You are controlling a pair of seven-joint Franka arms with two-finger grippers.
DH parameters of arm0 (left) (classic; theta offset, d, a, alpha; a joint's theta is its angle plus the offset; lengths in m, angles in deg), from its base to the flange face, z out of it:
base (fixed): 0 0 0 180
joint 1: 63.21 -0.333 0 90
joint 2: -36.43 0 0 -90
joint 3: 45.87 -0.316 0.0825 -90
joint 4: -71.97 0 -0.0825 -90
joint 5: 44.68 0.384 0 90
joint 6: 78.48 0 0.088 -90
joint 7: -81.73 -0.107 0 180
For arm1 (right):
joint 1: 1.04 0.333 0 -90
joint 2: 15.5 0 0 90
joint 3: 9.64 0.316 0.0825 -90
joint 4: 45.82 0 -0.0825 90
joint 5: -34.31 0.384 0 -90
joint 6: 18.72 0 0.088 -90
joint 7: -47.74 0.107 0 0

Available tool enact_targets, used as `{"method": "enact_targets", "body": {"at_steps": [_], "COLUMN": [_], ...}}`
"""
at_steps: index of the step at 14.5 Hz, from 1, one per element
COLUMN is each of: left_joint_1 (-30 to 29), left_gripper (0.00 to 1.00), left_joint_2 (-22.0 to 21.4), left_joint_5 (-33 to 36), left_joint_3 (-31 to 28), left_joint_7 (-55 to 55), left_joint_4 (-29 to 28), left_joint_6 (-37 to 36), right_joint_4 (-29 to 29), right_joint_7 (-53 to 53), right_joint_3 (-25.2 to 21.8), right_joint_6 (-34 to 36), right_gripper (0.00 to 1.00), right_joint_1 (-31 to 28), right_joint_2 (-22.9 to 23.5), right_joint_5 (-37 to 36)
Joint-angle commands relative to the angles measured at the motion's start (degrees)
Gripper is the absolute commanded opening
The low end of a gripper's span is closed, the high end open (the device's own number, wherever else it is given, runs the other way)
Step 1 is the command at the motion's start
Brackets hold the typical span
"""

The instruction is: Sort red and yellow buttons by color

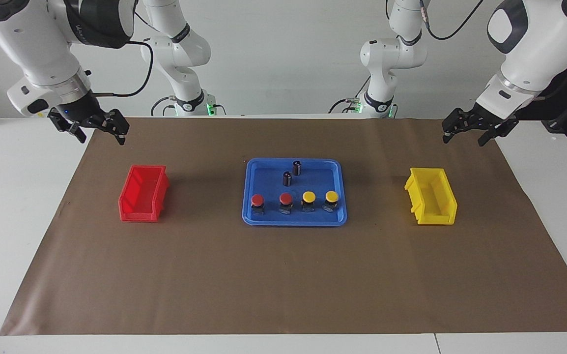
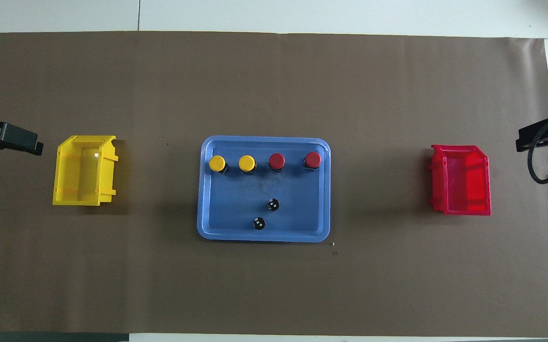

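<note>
Here is the blue tray [image 1: 248,194] sitting mid-surface on the brown paper mat [image 1: 283,280], and all four buttons are lined up in a row along the tray edge farther from the robots. Toward the right arm's end of that row stands the outer red button [image 1: 257,203], with the inner red button [image 1: 285,202] just beside it; then comes the inner yellow button [image 1: 308,200], and the outer yellow button [image 1: 331,200] closes the row toward the left arm's end. Each one stands upright on its dark base, apart from its neighbours. Nearer to the robots in the same tray, two dark cylinders [image 1: 292,173] with silver tops stand upright close together. The red bin [image 1: 143,193] waits toward the right arm's end of the surface, the yellow bin [image 1: 431,196] toward the left arm's end, both well apart from the tray. The right end effector [image 1: 98,129] hangs over the mat's edge near the red bin, fingers spread apart and holding nothing. The left end effector [image 1: 475,129] hangs over the mat's edge near the yellow bin, fingers likewise parted and carrying nothing.
</note>
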Motion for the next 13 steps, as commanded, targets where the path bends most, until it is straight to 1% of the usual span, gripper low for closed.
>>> {"method": "enact_targets", "body": {"at_steps": [1, 7, 13], "left_joint_1": [-0.4, -0.4, -0.4], "left_gripper": [1.0, 1.0, 1.0], "left_joint_2": [-1.1, -1.2, -1.2], "left_joint_5": [-0.5, -0.5, -0.5], "left_joint_3": [0.2, 0.2, 0.2], "left_joint_7": [-0.5, -0.5, -0.5], "left_joint_4": [-0.9, -0.9, -0.9], "left_joint_6": [-0.3, -0.3, -0.3], "right_joint_4": [0.9, 1.4, 0.9], "right_joint_7": [-1.4, -1.1, -2.6], "right_joint_3": [0.3, 0.3, 0.6], "right_joint_6": [-0.8, -0.2, -1.2], "right_gripper": [1.0, 1.0, 1.0], "right_joint_1": [-0.8, -0.5, 0.0], "right_joint_2": [-0.8, -1.2, -0.7], "right_joint_5": [0.0, -0.1, -0.9]}}
